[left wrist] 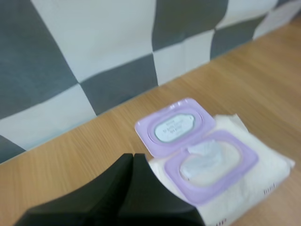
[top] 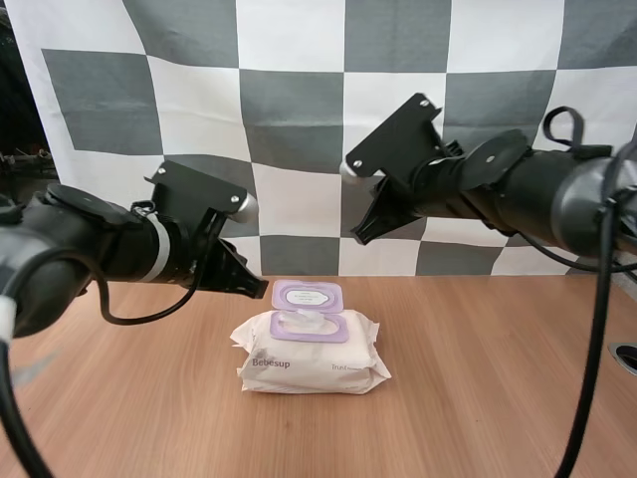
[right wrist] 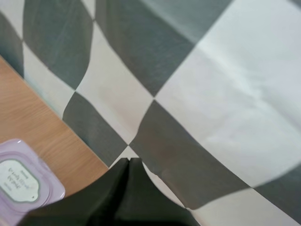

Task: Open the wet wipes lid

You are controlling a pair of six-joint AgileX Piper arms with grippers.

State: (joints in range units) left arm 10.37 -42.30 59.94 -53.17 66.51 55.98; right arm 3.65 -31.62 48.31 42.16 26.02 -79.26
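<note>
The pack of wet wipes [top: 311, 357] lies flat on the wooden counter [top: 478, 398], closer to the far edge than to the near one and about midway between the left and right edges. It is a soft, pale pack with the word "Bebesup" printed along the side that faces the near edge. Its purple lid [top: 309, 296] is already flipped open: hinged on the far side, it stands tilted back toward the far edge, and a pale panel shows in its middle. Below it a purple frame [left wrist: 211, 165] rings the opening in the top of the pack, where a crumpled white wipe [left wrist: 203, 151] pokes up. The left pincer [top: 257, 289] hangs above the counter just beside the lid's left edge, its fingers pressed together into one dark wedge with nothing between them; whether the tip touches the lid cannot be told. In the left wrist view that wedge [left wrist: 133, 157] points at the near corner of the lid. The right pincer [top: 358, 237] is held higher, up and to the right of the lid and apart from it, its fingers likewise closed together on nothing, as its own wrist view [right wrist: 129, 162] confirms, with a corner of the lid showing beside the wedge.
</note>
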